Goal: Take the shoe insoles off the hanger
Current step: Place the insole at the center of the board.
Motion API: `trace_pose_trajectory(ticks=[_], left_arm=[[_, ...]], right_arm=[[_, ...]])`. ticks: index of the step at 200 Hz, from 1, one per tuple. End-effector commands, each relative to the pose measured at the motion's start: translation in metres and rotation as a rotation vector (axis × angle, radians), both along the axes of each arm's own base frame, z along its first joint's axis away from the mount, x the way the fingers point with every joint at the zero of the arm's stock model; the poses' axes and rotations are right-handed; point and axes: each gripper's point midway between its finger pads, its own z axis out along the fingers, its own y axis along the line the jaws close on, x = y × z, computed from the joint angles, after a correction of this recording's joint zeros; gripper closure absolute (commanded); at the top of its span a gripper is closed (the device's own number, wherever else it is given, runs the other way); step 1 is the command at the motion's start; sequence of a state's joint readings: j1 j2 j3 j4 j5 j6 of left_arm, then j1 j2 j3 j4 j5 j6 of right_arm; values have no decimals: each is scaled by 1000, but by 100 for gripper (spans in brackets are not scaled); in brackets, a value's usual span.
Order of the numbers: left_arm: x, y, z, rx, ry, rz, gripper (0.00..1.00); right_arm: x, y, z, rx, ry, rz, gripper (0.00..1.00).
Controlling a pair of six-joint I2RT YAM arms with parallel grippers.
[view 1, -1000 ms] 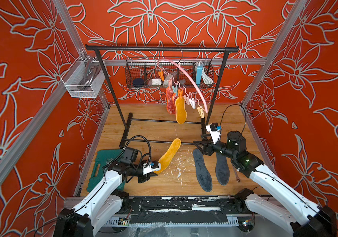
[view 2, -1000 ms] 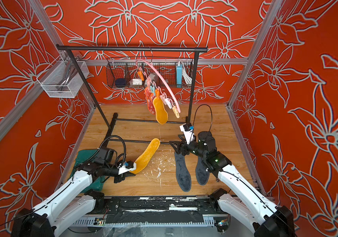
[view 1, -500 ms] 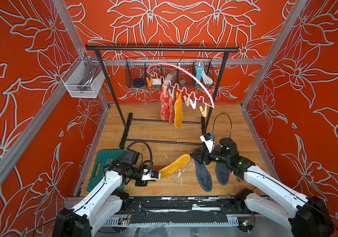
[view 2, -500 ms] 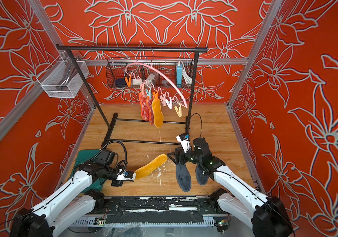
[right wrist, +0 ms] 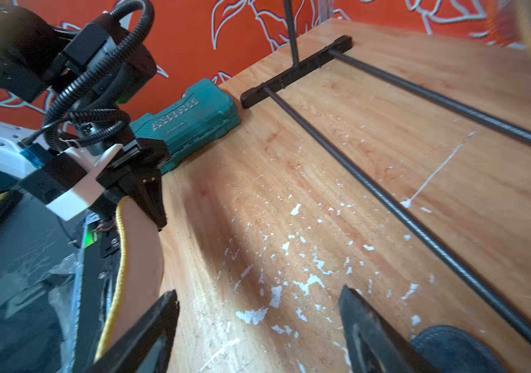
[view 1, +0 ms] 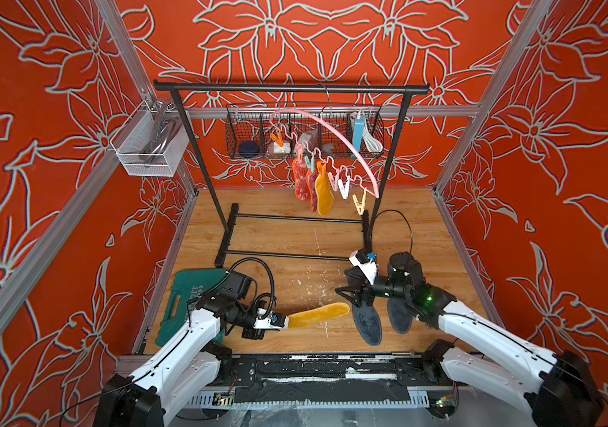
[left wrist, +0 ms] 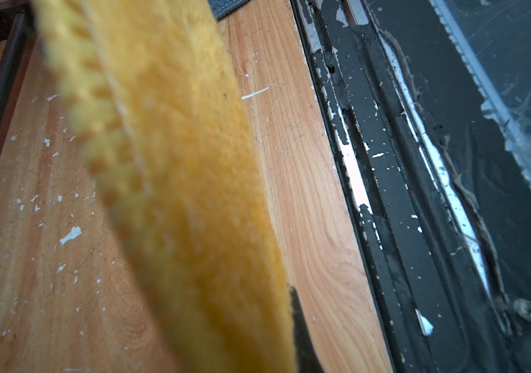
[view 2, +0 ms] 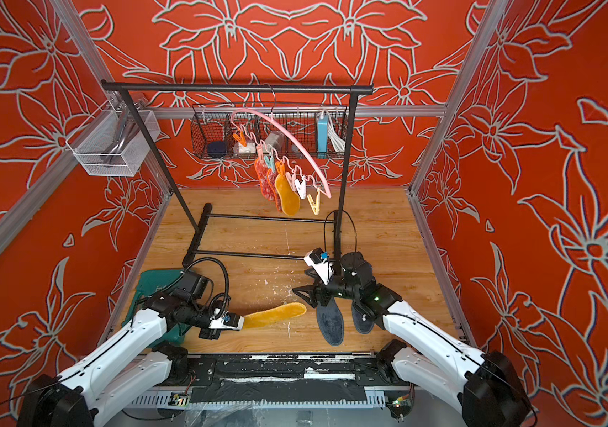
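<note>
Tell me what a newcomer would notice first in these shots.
The left gripper is shut on a mustard yellow insole, held out low over the front of the wooden floor. At the back, the pink hanger on the black rack carries three clipped insoles, two red-pink and one yellow. Two dark grey insoles lie on the floor under the open right gripper.

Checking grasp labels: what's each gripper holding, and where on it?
Left gripper is shut on a yellow insole at one end; right gripper is open, empty.
</note>
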State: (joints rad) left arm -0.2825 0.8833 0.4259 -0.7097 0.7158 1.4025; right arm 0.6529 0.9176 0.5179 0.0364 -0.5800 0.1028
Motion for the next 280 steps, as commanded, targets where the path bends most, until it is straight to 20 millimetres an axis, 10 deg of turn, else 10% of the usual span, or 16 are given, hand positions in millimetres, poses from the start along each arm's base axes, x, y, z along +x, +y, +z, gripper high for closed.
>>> trace_pose_trajectory(ticks=[1, 79, 170, 259, 280], left_arm=[[-3, -1, 0, -9, -8, -19, 100], [-4, -3, 4, -22, -10, -16, 100], [-3, -2, 4, -21, -11, -5, 100], [4, -7, 13, -47, 21, 45, 100], [5, -7, 13, -51, 31, 46, 100]], right_arm=[[1, -13, 1, -71, -90, -33, 18], [-45, -29, 42, -149, -300, 184, 16], [-54, 13, 18, -100, -253, 349, 17], [-60, 40, -12, -88, -65, 429, 35], [-62, 40, -13, -94, -74, 446, 53]])
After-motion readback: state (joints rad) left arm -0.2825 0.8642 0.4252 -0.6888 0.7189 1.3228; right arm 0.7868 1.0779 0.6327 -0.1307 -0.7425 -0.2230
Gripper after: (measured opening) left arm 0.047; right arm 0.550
